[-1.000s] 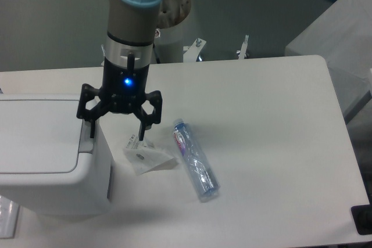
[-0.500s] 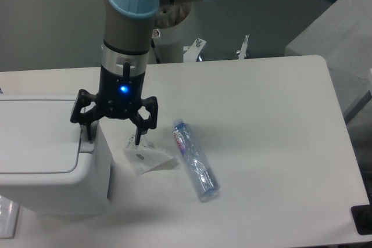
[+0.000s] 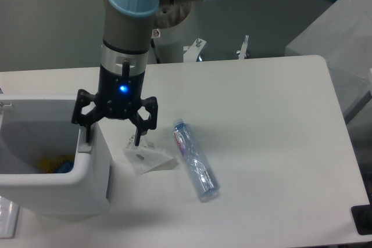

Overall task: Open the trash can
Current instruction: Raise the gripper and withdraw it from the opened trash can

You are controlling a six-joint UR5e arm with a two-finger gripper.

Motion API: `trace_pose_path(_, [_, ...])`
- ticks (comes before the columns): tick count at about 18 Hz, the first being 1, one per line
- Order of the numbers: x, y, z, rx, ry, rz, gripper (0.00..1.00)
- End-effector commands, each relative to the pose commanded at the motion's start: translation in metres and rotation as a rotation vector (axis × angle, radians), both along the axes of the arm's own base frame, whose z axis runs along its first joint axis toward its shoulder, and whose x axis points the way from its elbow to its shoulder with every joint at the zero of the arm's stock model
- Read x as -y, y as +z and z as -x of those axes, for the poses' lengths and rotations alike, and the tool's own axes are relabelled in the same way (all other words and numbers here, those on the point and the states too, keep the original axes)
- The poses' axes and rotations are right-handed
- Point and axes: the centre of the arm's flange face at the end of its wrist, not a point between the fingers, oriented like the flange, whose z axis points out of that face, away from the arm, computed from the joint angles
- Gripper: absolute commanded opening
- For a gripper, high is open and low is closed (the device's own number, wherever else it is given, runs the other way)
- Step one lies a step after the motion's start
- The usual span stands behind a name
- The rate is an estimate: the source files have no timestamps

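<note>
Since a moment ago the lid has sprung up on the trash can point(image 3: 87, 184) at lower left of the frame, interior exposed, while the fingers point(image 3: 111, 137), spread wide and empty, straddle its right rim.

One fixed camera looked down from above and in front of the end effector point(image 3: 112, 137), facing the arm's base. It stood fairly near, taking in most of the counter point(image 3: 261, 143).

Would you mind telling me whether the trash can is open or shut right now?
Open: the trash can shows its hollow inside, with something yellow and blue at the bottom.
</note>
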Motion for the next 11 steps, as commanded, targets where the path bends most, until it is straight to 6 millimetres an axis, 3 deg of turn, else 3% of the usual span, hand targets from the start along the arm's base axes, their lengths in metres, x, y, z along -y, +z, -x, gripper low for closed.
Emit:
trace_pose_path(3, [0.013, 0.028, 0.033, -0.073, 0.033, -0.018, 1.00])
trace_pose_path(7, [0.043, 0.011, 0.057, -0.166, 0.042, 0.176, 1.00])
trace_pose_path(11, [0.055, 0.001, 0.063, -0.273, -0.141, 0.362, 1.00])
